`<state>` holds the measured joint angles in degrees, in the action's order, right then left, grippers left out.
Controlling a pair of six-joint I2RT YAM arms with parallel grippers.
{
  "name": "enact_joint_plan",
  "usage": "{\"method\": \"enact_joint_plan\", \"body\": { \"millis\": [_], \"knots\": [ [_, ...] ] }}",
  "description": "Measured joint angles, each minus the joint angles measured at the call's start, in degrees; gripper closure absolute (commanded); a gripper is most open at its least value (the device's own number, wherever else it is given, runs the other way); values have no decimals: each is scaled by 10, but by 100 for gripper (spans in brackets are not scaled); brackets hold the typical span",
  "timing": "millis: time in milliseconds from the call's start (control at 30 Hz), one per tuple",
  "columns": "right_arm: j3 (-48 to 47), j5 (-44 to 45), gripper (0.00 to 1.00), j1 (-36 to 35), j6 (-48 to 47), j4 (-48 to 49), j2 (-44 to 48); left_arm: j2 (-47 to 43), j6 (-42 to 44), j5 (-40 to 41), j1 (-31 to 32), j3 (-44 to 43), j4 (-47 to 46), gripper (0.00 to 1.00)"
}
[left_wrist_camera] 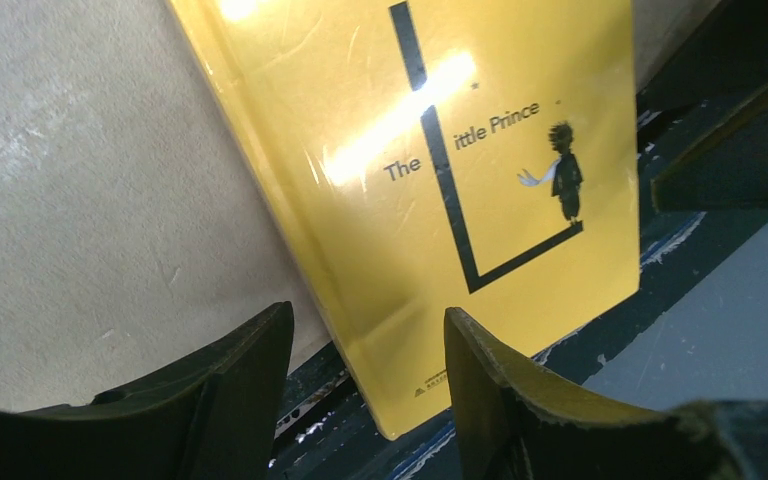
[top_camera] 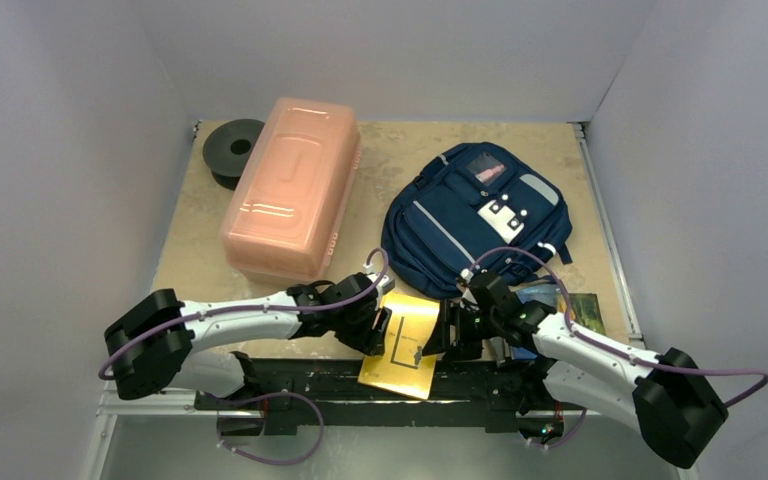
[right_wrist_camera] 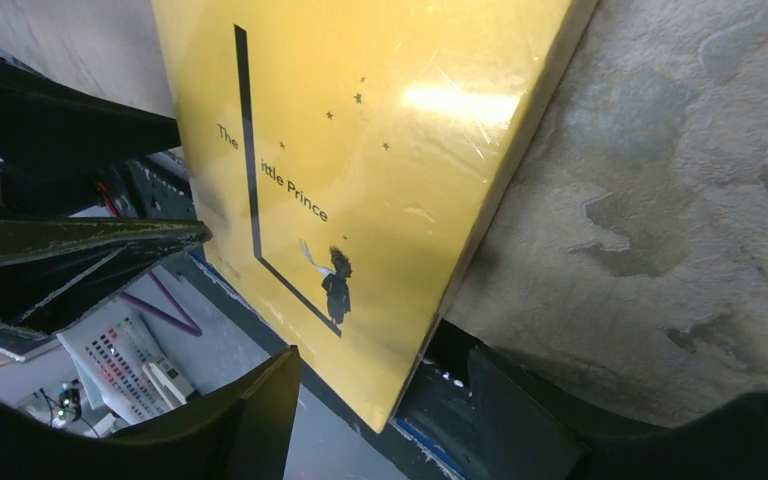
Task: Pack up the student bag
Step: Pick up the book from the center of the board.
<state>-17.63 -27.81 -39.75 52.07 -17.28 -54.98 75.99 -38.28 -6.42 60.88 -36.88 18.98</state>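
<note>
The student bag [top_camera: 475, 215], navy with grey stripes, lies flat at the back right of the table. A yellow book [top_camera: 405, 340], "The Little Prince", lies at the near edge and overhangs the black rail. My left gripper [top_camera: 380, 325] is at its left side and my right gripper [top_camera: 450, 335] at its right side. In the left wrist view the book [left_wrist_camera: 440, 180] has its near corner between my open left gripper [left_wrist_camera: 370, 370], with a gap on the left. In the right wrist view the book [right_wrist_camera: 360, 150] points a corner between my open right gripper [right_wrist_camera: 385, 405], touching neither finger.
A long pink translucent box [top_camera: 290, 185] lies at the back left, with a black spool [top_camera: 232, 150] to its left. A small item with a green picture [top_camera: 588, 310] lies by the right arm. The black rail [top_camera: 300, 375] runs along the near edge.
</note>
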Motion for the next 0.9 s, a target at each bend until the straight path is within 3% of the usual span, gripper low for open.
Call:
{"method": "enact_joint_plan", "body": {
  "millis": [367, 733, 833, 867, 900],
  "knots": [
    [33, -22, 34, 0, 12, 55, -17, 42, -17, -7, -1, -9, -5, 51],
    [97, -43, 31, -4, 132, 185, -7, 56, -16, -26, -1, -15, -16, 55],
    [108, -47, 42, -4, 162, 215, -14, 57, -16, -30, -2, -16, -17, 54],
    [109, -48, 54, -4, 168, 221, -19, 57, -16, -30, -3, -16, -16, 53],
    [111, -46, 59, -5, 174, 225, -23, 57, -16, -31, -4, -16, -16, 51]
  ]
}}
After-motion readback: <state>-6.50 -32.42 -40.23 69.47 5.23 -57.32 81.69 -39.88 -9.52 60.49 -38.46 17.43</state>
